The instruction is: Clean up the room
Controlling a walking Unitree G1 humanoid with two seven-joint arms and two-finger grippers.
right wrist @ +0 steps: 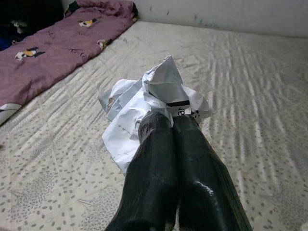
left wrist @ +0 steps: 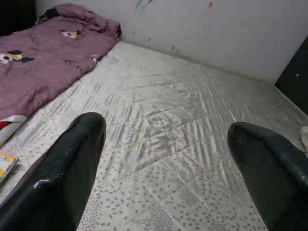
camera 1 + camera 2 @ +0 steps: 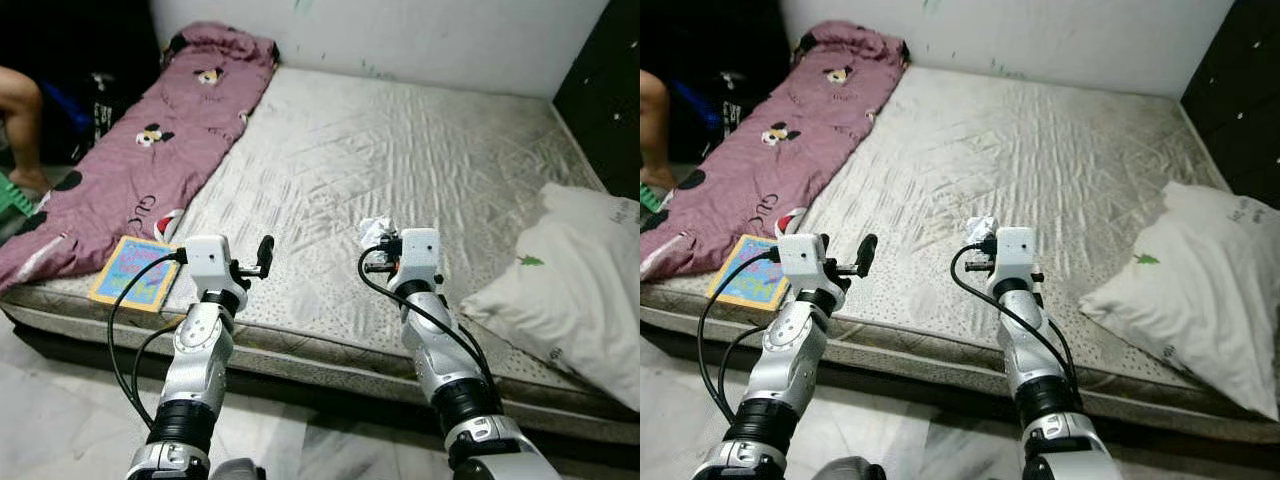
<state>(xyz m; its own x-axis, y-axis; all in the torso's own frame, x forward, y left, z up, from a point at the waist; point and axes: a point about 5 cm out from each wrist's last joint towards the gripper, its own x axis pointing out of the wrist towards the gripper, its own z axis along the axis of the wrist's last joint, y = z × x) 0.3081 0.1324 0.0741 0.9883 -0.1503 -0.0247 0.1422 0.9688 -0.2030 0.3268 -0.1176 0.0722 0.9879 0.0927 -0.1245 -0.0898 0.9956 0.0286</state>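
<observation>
My right gripper (image 1: 172,120) is shut on a crumpled white paper (image 1: 144,103), held well above the pale mattress (image 3: 400,160) near its front edge. From the head view the paper (image 3: 374,232) pokes out beyond the right wrist block. My left gripper (image 2: 168,139) is open with nothing between its fingers; it hovers over the mattress front, and one black finger (image 3: 266,255) sticks up to the right of its wrist.
A purple cartoon-print blanket (image 3: 150,140) lies along the bed's left side. A colourful book (image 3: 134,272) rests at the front left corner. A white pillow (image 3: 570,290) hangs over the front right edge. A person's leg (image 3: 22,120) is at far left. Tiled floor (image 3: 60,420) lies below.
</observation>
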